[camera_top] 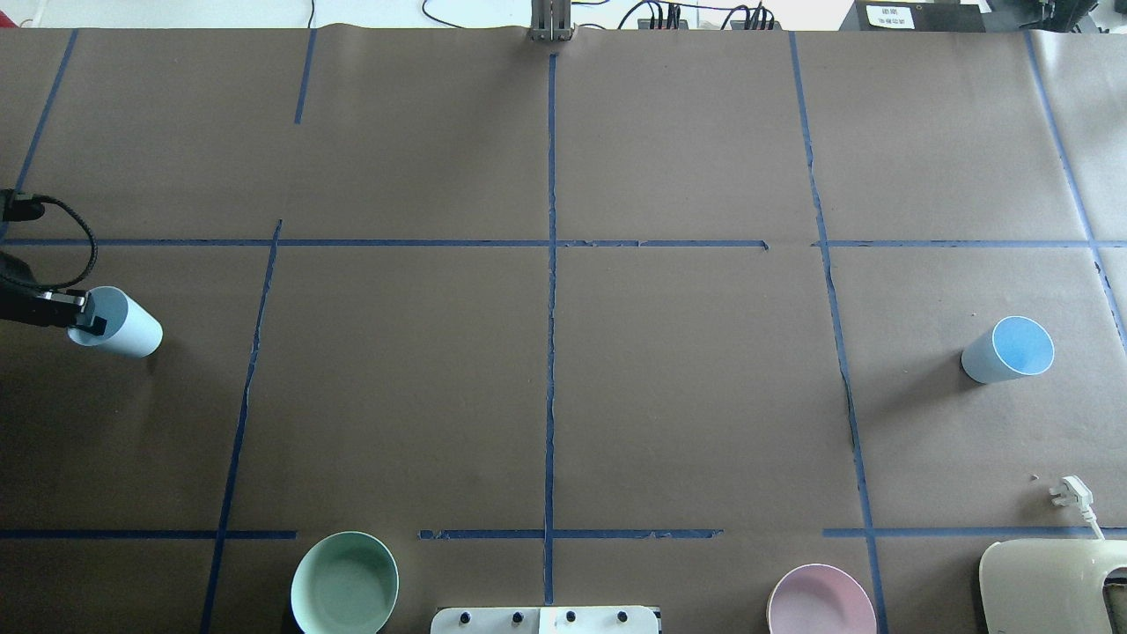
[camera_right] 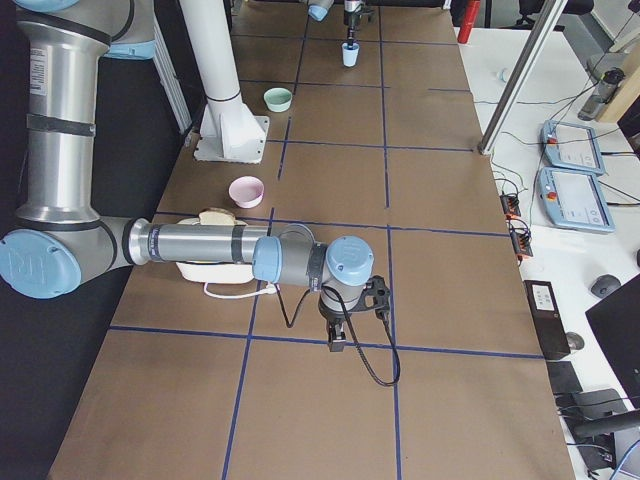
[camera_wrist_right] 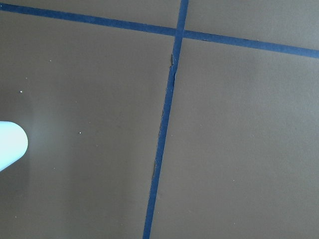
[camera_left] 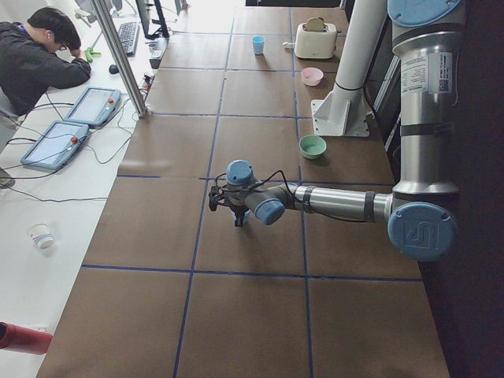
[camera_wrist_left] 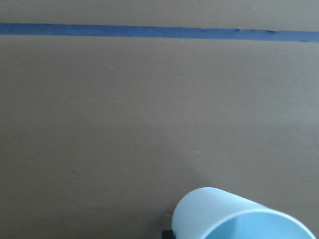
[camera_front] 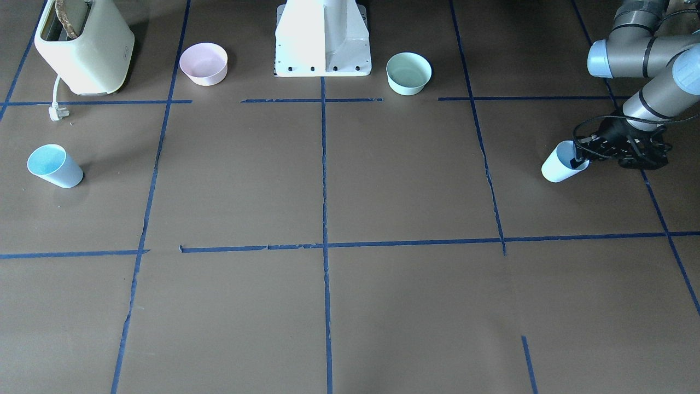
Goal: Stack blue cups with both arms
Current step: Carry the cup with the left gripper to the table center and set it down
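Though the right hand [camera_right: 337,346] cannot be judged, the left hand [camera_front: 575,162] clamps one blue cup [camera_front: 558,167].

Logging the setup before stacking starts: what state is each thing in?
Blue cup at left gripper: upright, finger inside rim, grip unclear.
Other blue cup: upright, empty, untouched.
Right gripper: pointing down, openness unclear.
Pink bowl: upright, empty.
Mint-green bowl: upright, empty.
Toaster: unplugged, bread in slot.
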Robot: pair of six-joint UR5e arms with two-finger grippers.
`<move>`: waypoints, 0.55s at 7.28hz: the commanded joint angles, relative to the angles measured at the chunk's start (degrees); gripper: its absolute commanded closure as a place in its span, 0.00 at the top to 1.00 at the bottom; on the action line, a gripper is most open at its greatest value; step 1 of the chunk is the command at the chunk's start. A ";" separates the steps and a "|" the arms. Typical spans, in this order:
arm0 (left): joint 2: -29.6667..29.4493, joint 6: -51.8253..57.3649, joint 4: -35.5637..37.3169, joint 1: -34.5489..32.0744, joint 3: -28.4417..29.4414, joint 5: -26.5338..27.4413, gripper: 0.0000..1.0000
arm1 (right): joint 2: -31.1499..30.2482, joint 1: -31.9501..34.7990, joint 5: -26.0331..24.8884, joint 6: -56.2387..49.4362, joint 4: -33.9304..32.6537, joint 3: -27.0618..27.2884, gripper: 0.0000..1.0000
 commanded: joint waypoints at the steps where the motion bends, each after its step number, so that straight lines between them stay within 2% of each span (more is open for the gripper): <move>1: -10.54 -2.47 6.47 0.05 -0.83 -0.41 0.00 | 0.06 0.00 0.00 0.07 0.00 0.08 1.00; 2: -16.17 -8.76 9.20 0.83 -0.83 -0.32 0.00 | -0.03 0.00 0.00 0.16 0.00 -0.01 1.00; 3: -21.01 -19.09 9.67 5.71 -0.74 1.77 0.00 | -0.03 0.00 0.00 0.16 0.00 -0.01 1.00; 4: -25.06 -26.32 10.54 12.11 -0.39 6.32 0.00 | 0.06 0.00 0.00 0.16 0.00 -0.01 1.00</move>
